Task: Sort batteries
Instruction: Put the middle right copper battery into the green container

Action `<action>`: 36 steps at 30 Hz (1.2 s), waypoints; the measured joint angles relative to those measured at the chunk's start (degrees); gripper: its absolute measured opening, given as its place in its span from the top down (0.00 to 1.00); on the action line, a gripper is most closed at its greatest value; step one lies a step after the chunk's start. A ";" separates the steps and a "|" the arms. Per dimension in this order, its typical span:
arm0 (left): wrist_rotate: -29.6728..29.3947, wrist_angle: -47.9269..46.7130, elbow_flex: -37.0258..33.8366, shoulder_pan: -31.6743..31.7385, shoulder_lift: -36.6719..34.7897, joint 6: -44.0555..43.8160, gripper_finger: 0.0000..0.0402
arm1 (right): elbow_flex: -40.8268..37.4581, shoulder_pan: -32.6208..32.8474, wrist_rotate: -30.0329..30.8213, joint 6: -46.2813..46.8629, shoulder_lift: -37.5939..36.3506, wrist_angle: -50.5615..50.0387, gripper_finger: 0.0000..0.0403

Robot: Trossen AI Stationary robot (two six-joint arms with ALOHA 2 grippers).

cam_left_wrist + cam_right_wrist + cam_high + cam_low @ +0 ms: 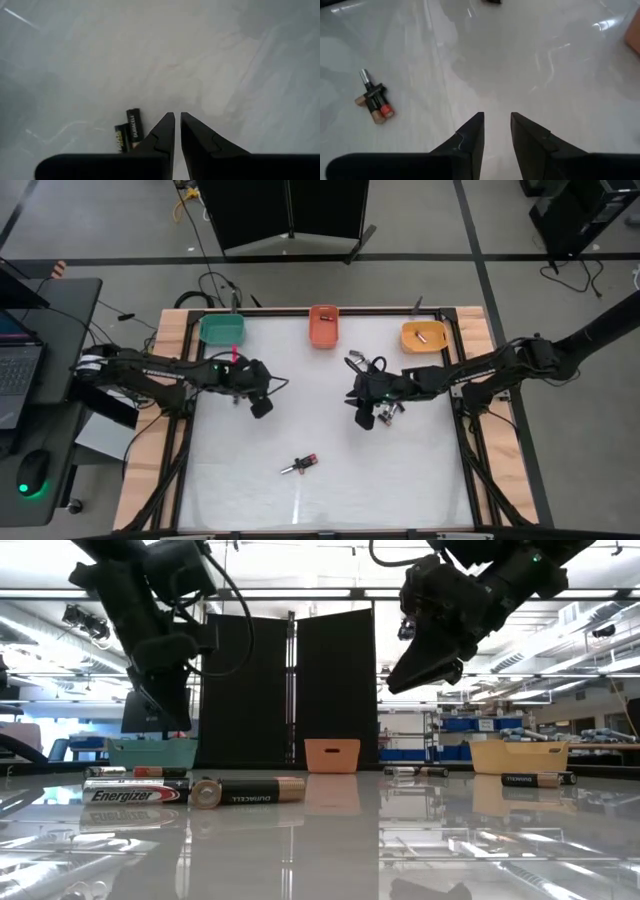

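— Left pincer (260,406)?
— Left of centre in the high view, raised off the white table (330,480), fingers nearly together with only a slit between, gripping nothing.

— Right pincer (365,418)?
— Right of centre, also raised, fingers parted by a modest gap, empty.

— Batteries?
— Small cluster of batteries (300,465) below centre, between both arms and well apart from each. In the low view, an Energizer cell (135,796) and a Duracell cell (250,791) lying end to end at left. One more battery (423,338) inside the yellow bin (424,336) at upper right, beyond the orange bin (324,326) and green bin (221,330).
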 joint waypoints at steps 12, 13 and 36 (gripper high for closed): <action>4.10 1.63 0.00 6.79 5.39 4.91 0.72 | 0.00 -0.10 0.00 -0.52 0.00 0.03 0.74; 4.07 1.65 0.00 7.11 6.08 5.22 0.70 | 0.00 -0.09 0.00 -0.55 0.00 0.04 0.74; 3.37 10.40 -0.02 8.16 9.49 6.39 0.58 | 4.92 8.51 -3.59 19.88 -1.05 -34.21 0.71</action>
